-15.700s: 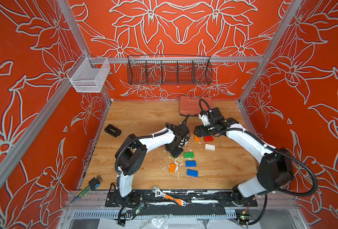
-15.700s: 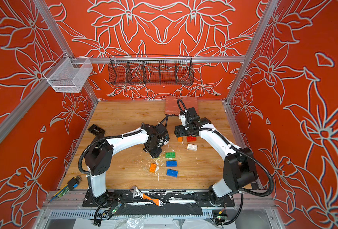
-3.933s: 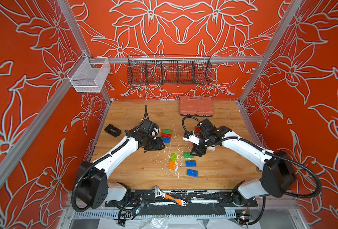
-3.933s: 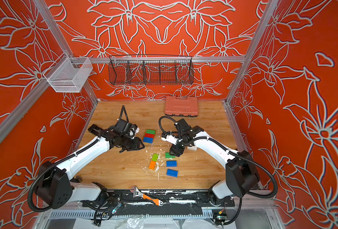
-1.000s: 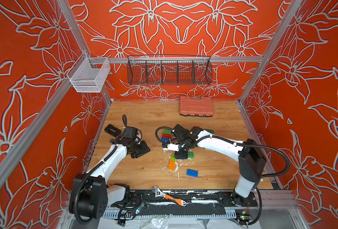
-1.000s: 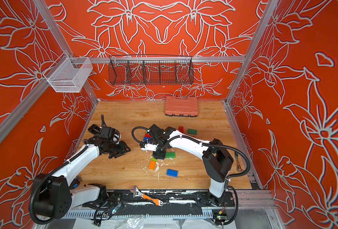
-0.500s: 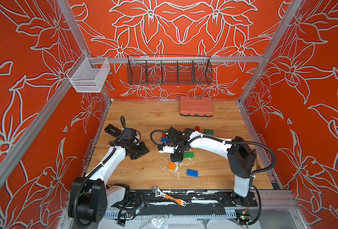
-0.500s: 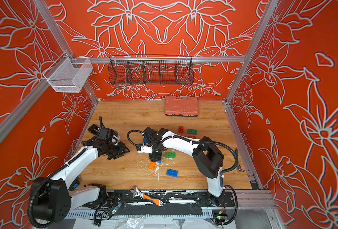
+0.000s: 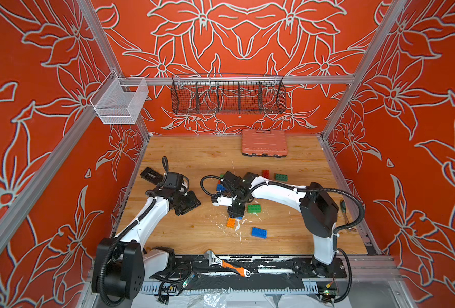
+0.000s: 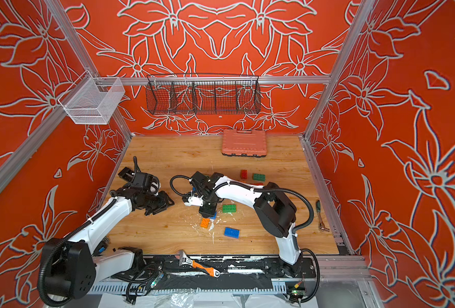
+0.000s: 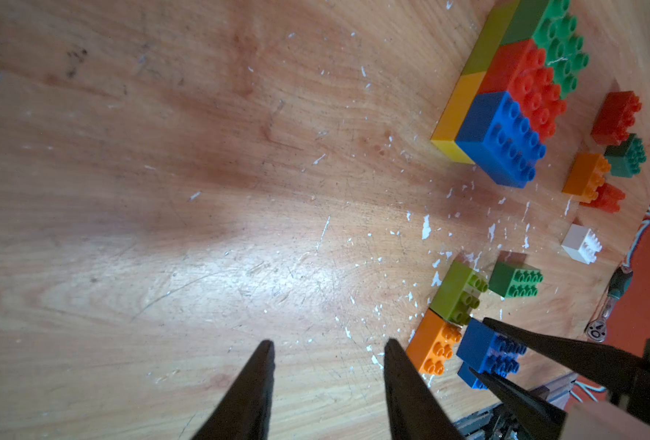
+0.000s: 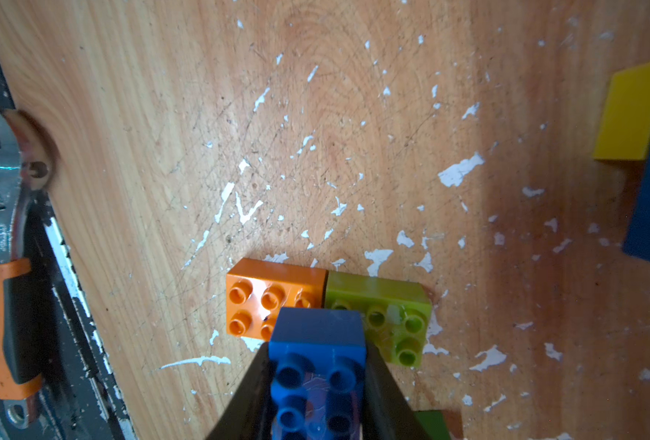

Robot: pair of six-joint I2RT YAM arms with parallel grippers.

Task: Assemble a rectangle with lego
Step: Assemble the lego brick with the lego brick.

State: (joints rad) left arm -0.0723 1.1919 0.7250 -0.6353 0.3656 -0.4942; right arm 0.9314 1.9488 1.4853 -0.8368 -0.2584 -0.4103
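A black wire basket (image 9: 227, 97) and a white mesh basket (image 9: 119, 105) hang on the walls, far from the orange brick (image 12: 274, 293). The right gripper (image 12: 317, 348) pinches a blue brick (image 12: 317, 365) with round bumps, right by the orange brick. A lime brick (image 12: 380, 301) touches the orange brick. The left gripper (image 11: 327, 343) is spread wide, off to the side.

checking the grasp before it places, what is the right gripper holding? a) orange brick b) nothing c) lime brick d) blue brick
d: in the right wrist view the right gripper is closed on a blue brick, while the orange brick and lime brick lie side by side beyond it, outside its grip.
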